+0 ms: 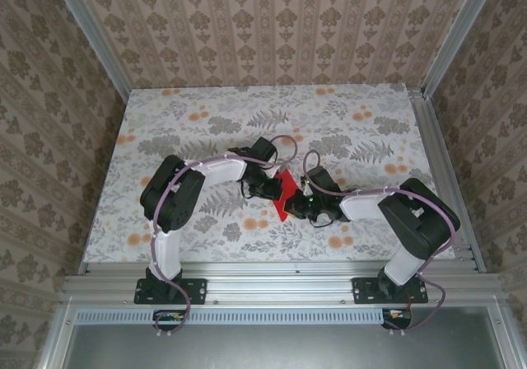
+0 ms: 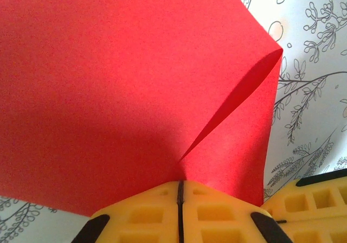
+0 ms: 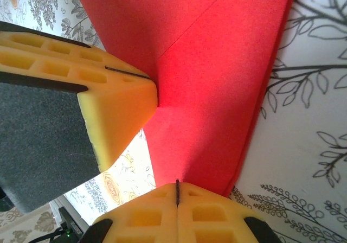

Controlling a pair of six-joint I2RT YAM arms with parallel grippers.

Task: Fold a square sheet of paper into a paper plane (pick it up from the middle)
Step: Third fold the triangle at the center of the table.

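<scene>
Top view: the red paper (image 1: 285,194) is at mid-bench (image 1: 206,122), between the left arm (image 1: 214,171) and the right arm (image 1: 370,204), whose tips meet at it.

Left wrist: the left jaws are closed tight on the paper's (image 2: 124,91) near edge, their yellow fingers (image 2: 146,221) pressed together. A folded flap runs up to a right-hand corner.

Right wrist: the right jaws pinch the paper (image 3: 217,91) at its lower point. The left jaws, coming in from the left, grip it at a crease.
</scene>
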